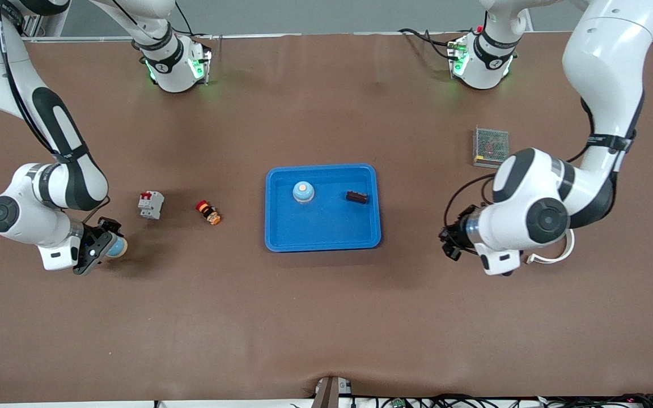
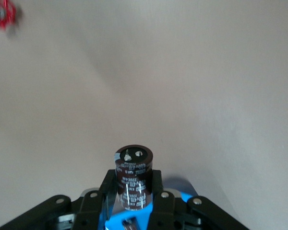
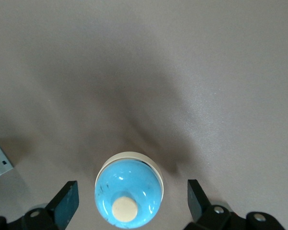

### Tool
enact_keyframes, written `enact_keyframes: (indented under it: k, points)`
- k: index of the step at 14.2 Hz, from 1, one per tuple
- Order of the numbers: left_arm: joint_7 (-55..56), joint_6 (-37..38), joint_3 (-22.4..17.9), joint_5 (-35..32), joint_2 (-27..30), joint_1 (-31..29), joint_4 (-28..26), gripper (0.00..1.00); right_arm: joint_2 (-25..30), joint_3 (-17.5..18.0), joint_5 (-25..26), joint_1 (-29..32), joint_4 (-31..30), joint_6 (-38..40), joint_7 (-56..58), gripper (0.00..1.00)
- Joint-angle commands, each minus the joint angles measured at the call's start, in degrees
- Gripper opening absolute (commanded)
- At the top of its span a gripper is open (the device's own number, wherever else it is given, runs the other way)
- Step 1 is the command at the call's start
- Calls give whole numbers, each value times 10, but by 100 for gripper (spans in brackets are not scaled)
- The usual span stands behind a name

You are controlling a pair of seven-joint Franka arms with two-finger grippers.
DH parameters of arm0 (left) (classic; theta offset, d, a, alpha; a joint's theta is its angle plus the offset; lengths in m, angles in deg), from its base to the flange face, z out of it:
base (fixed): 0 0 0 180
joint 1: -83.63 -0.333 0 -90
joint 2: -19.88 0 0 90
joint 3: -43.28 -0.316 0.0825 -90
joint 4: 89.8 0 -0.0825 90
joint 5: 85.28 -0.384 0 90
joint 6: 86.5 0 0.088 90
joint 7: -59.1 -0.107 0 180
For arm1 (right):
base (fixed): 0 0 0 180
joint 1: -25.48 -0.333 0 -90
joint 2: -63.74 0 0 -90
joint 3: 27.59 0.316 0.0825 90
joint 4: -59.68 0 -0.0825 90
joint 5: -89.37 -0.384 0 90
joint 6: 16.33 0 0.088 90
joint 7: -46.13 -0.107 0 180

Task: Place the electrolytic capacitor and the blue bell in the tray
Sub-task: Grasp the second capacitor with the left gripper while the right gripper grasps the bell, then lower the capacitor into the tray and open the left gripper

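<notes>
The left pincer (image 2: 133,191) grips the dark-brown white-lettered electrolytic capacitor (image 2: 133,165); right pincer (image 3: 132,199) gapes wide around a blue bell (image 3: 128,189).

My brown table (image 1: 326,317) is carrying the blue tray (image 1: 322,242) at its middle, a white breaker (image 1: 151,204), a red-and-orange button (image 1: 208,212) and a blue bell (image 1: 117,246) toward my right arm's end, and a metal mesh box (image 1: 490,146) toward my left arm's end.

The tray (image 1: 323,239) holds a blue bell (image 1: 302,192) and an electrolytic capacitor (image 1: 356,197), well apart. The right gripper (image 1: 98,248) sits at a second bell (image 1: 117,246) toward the right arm's end of the table.
</notes>
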Motion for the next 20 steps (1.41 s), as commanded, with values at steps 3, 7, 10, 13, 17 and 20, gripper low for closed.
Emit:
enact_keyframes:
  k: [3, 7, 10, 13, 17, 20]
  points:
    - [109, -53, -2, 9, -22, 68, 24, 0, -6, 14, 11, 22, -15, -22, 10, 100]
    - [195, -74, -3, 10, -45, 109, 48, 0, -13, 14, 11, 27, -14, -29, 20, 100]
    - [261, -99, -9, 12, -54, 145, 46, 0, -17, 14, 11, 27, -14, -30, 21, 100]
    - [306, -123, -10, 9, -74, 171, 46, 0, -18, 14, 10, 27, -14, -30, 21, 100]
    - [335, -145, -17, 11, -103, 187, 45, 0, -22, 15, 8, 27, -14, -32, 21, 100]
    - [343, -145, -17, 9, -125, 187, 39, 0, -22, 15, 8, 28, -14, -32, 21, 98]
